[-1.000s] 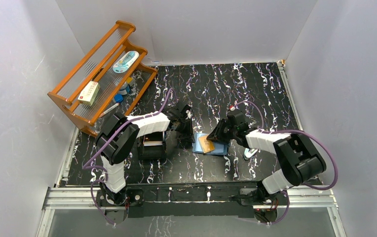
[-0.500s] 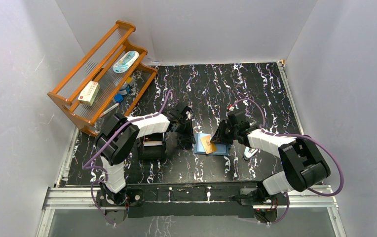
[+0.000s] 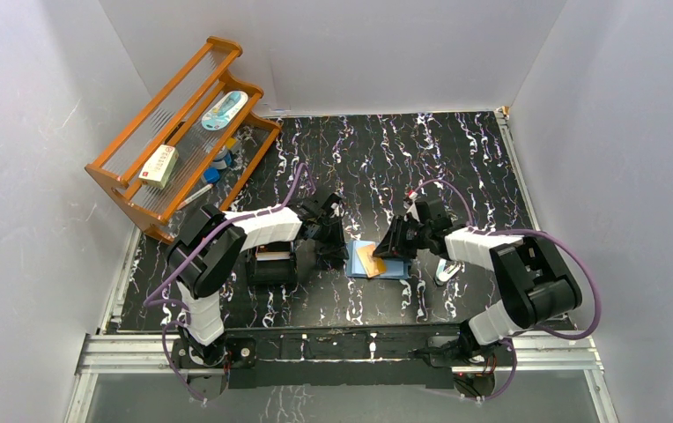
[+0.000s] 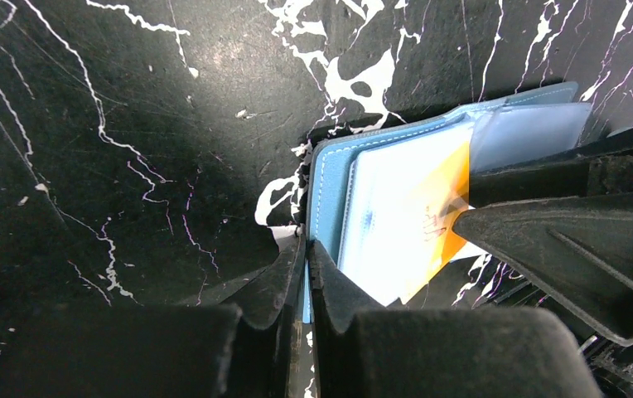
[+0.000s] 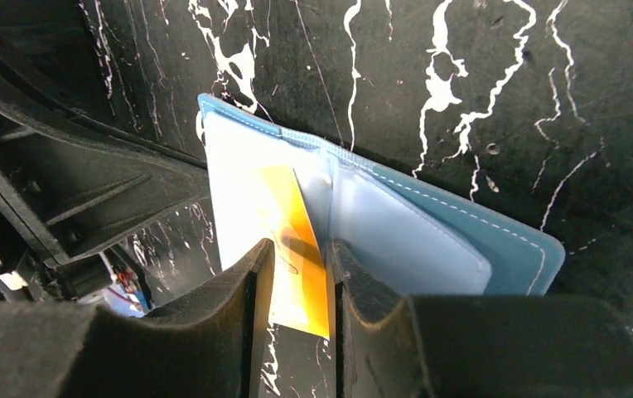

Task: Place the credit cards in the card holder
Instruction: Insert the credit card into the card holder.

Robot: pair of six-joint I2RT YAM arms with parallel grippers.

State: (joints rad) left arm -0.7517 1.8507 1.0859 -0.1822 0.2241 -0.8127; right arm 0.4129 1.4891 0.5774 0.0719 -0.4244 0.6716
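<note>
The teal card holder [image 3: 388, 267] lies open on the black marbled table between my two arms. An orange and white credit card [image 3: 369, 259] sits slanted on its left page, partly in the pale pocket. My left gripper [image 4: 306, 249] is shut on the holder's left edge [image 4: 326, 182], pinning it. In the right wrist view my right gripper [image 5: 299, 257] stands over the card [image 5: 297, 215] at the holder's fold [image 5: 462, 249]. Its jaws are slightly apart, and the card's orange face shows in the gap. I see no other credit cards.
A black open-topped box [image 3: 271, 262] stands just left of the left gripper. A wooden rack [image 3: 179, 132] holding a white-and-red box [image 3: 159, 165] and small items fills the back left corner. A small white object [image 3: 446, 271] lies right of the holder. White walls enclose the table.
My right gripper's jaws have widened a little round the orange card and the right wrist has shifted slightly back. The left gripper keeps its grip on the holder's edge.
</note>
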